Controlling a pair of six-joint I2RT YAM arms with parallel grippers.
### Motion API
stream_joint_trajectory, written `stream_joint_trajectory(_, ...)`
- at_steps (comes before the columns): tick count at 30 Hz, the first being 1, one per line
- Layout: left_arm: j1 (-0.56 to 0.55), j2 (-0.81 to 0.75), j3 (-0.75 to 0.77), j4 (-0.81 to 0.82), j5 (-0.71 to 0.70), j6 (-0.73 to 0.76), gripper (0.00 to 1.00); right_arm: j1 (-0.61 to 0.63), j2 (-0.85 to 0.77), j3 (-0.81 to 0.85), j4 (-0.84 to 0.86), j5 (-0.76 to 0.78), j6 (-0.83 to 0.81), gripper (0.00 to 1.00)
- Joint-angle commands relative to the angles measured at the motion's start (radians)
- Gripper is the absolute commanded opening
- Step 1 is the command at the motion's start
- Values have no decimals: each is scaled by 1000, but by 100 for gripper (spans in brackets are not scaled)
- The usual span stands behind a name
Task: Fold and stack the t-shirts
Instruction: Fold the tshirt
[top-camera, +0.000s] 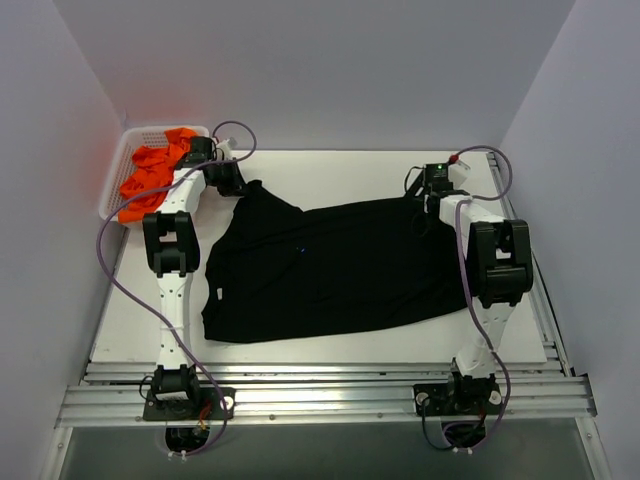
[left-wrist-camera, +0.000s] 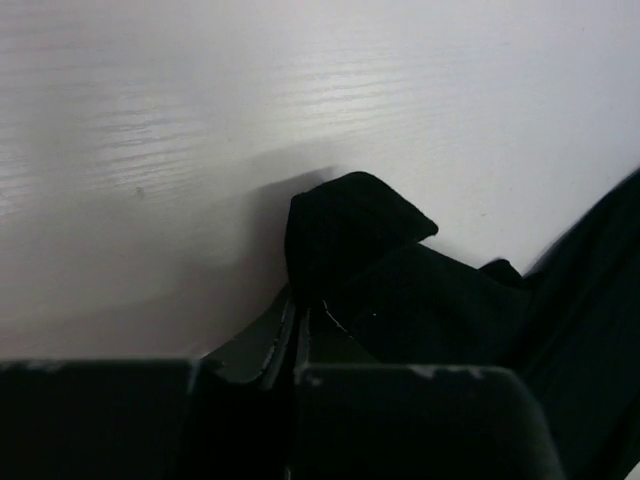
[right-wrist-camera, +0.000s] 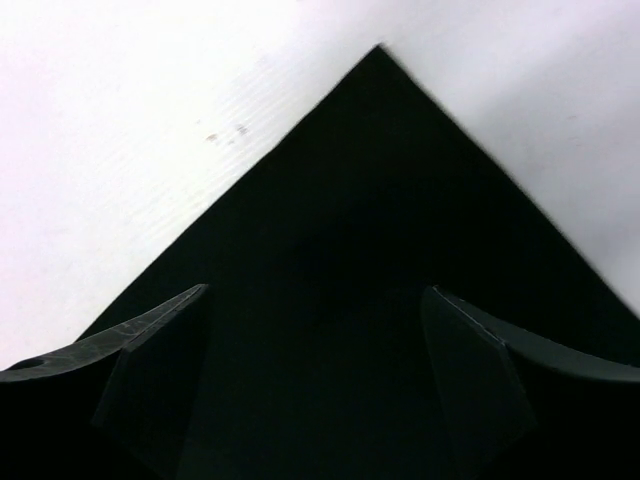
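A black t-shirt (top-camera: 330, 265) lies spread across the white table, with a tiny light-blue mark (top-camera: 301, 249) near its middle. My left gripper (top-camera: 232, 180) is at the shirt's far left corner. In the left wrist view that gripper (left-wrist-camera: 298, 320) is shut, pinching a raised fold of the black cloth (left-wrist-camera: 350, 240). My right gripper (top-camera: 425, 205) hovers over the far right corner. Its fingers (right-wrist-camera: 160, 340) stand wide apart above the pointed black corner (right-wrist-camera: 380, 130), and the gripper (right-wrist-camera: 315, 300) holds nothing. Bright orange t-shirts (top-camera: 150, 180) are heaped at the far left.
A white mesh basket (top-camera: 118, 170) holds the orange heap in the far left corner, against the left wall. Grey walls close in the table on three sides. Metal rails (top-camera: 320, 385) run along the near edge, and a purple cable (top-camera: 110, 240) loops beside the left arm.
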Motion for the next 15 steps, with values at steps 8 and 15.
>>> stream_joint_trajectory(8,7,-62,-33,34,-44,-1,2,-143,69,83,-34,32,-10,79)
stream_joint_trajectory(15,7,-14,5,28,-24,-27,2,-144,237,239,-69,9,-13,78)
